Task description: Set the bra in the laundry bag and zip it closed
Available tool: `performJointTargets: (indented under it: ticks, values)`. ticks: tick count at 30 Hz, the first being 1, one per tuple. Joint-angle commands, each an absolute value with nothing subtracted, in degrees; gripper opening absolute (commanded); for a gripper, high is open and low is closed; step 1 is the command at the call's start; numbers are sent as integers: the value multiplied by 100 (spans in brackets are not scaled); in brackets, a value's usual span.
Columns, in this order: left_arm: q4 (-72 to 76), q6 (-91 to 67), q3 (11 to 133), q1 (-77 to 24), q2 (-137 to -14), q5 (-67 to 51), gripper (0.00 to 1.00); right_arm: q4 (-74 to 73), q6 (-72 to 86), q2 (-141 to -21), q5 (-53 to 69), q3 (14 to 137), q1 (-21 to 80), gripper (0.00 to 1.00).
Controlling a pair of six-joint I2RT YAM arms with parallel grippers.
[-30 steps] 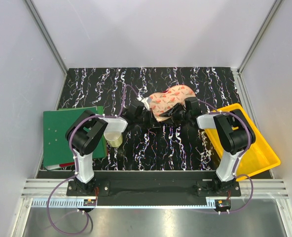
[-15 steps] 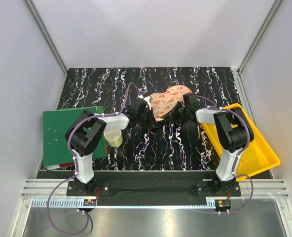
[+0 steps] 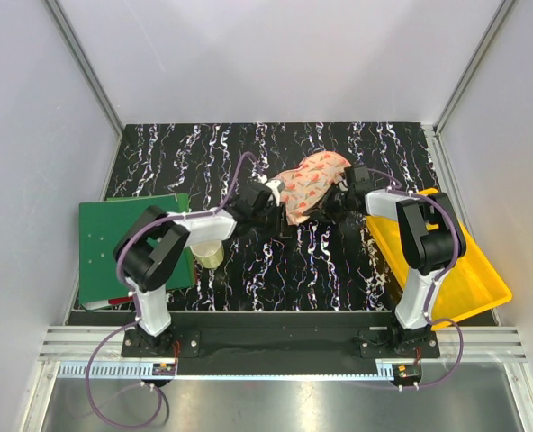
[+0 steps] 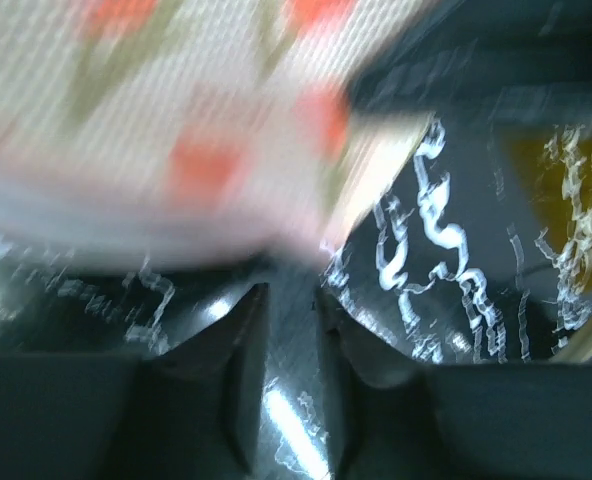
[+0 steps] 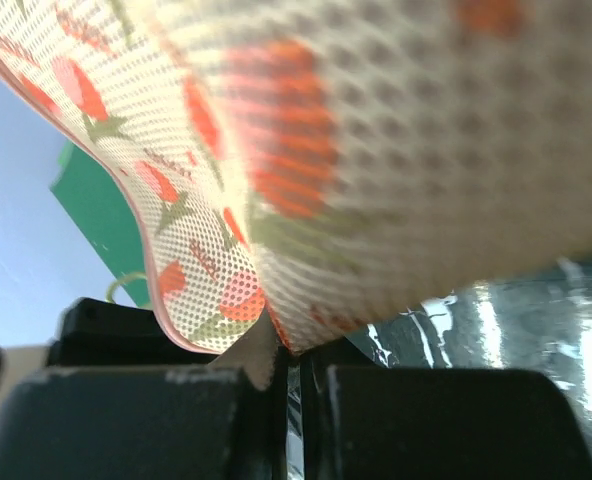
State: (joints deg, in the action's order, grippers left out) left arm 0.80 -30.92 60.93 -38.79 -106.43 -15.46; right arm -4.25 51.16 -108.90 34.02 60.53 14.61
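Overhead; wrist close-ups on laundry bag [image 3: 310, 180]

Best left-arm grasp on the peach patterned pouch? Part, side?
Probably the thin left rim of the peach-pink patterned mesh pouch, approached from the left: soft, flat fabric there, and the right end effector clamps the right edge.

Both arms rise from their bases at the near edge of the desk [image 3: 284, 270], fold at the elbow and stretch their forearms toward the far middle, converging from either side. The left end effector [image 3: 265, 193] sits low, left of centre, its fingers [image 4: 238, 340] parted by a narrow gap with nothing between them. The right end effector [image 3: 341, 200] faces it from the right, its jaws pressed together on the edge of the laundry bag [image 5: 376, 150].
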Motion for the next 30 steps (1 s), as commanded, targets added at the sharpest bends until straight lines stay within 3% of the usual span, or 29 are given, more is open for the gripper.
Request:
performJointTargets:
  ticks: [1, 7, 10, 16, 21, 30]
  values:
    - [727, -3128, 5382, -3894, -9827, -1020, 45, 95, 5684, -10960, 3498, 5951, 1266, 0]
    - [2204, -3410, 4457, -3920, -9255, -713, 58, 676, 6555, -10969, 3542, 5670, 1266, 0]
    - [2434, -3384, 4368, -4069, -9220, -240, 73, 1106, 7169, -10951, 3656, 5424, 1283, 0]
    - [2672, -3349, 4535, -4526, -9439, 957, 68, 1230, 7847, -10776, 3490, 5326, 1318, 0]
    - [2821, -3191, 4825, -4816, -9895, 1476, 53, 1301, 8147, -10775, 3480, 5352, 1345, 0]
    - [2400, -3102, 5589, -5010, -10555, 2284, 49, 1476, 8578, -10749, 3507, 5317, 1397, 0]
